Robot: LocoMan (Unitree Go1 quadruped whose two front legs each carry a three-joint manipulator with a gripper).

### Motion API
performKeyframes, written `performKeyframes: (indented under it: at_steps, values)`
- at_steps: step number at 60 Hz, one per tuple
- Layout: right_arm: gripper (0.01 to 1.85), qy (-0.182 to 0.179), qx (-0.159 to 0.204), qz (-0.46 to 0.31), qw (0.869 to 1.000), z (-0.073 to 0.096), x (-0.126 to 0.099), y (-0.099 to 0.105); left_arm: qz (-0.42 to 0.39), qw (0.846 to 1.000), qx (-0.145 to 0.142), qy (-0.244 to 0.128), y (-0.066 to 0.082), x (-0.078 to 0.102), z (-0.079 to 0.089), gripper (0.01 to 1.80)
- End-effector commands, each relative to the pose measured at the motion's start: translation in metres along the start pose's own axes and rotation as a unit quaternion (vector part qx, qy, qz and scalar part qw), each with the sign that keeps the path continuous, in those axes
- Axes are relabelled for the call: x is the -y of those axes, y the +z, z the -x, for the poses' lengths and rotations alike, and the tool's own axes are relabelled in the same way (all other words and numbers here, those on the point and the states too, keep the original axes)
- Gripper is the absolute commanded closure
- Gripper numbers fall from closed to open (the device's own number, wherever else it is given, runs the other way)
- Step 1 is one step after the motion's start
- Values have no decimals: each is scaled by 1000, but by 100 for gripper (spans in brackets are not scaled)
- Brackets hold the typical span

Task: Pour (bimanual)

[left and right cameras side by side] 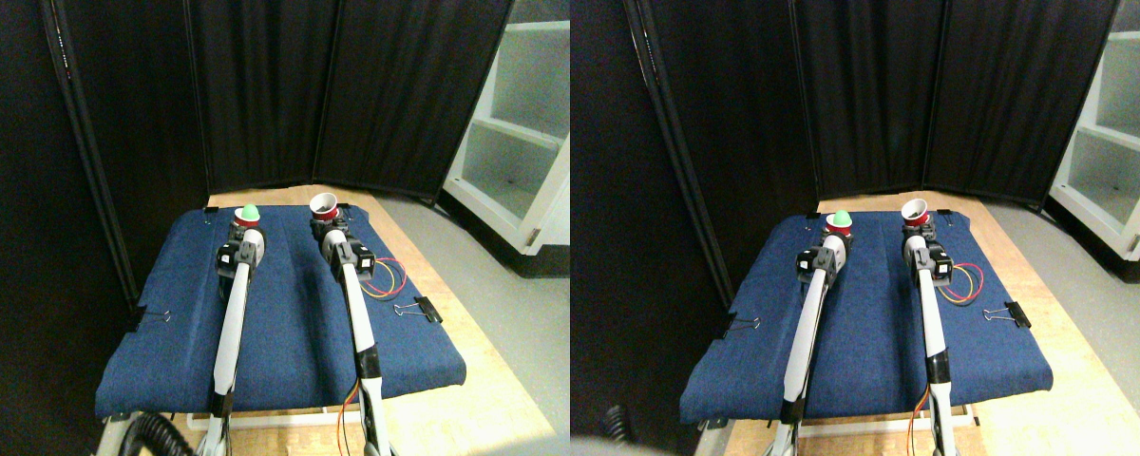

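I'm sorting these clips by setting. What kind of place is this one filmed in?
Most likely a robotics lab test area, not a home. A black folding screen serves as backdrop, a blue cloth is held down with binder clips, and empty white shelving stands on the right.

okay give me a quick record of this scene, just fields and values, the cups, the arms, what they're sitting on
surface: blue cloth over a wooden board, held by binder clips
left cup: red cup with a green ball sitting in its mouth, at the left gripper
right cup: red cup, white inside, no contents seen, at the right gripper
gripper jaws: too small to tell
backdrop: black folding screen
other: white shelf unit at right
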Motion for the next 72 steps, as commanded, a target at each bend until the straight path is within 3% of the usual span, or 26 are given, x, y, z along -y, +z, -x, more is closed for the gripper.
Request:
performKeyframes:
  at_steps: [1, 23, 42, 72]
  values:
    - [153, 13, 11, -6, 1000, -6, 2, 2, 6, 1000, 6, -14, 3, -1, -5, 148]
    - [153, -16, 40, -18, 999, -18, 19, 0, 12, 1000, 21, 5, 10, -15, -26, 148]
    - [153, -29, 50, -29, 998, -27, 32, -3, 27, 999, 22, 20, 7, -27, -39, 148]
    - [153, -38, 48, -53, 997, -41, 52, -10, 17, 999, 39, 28, 2, -40, -47, 148]
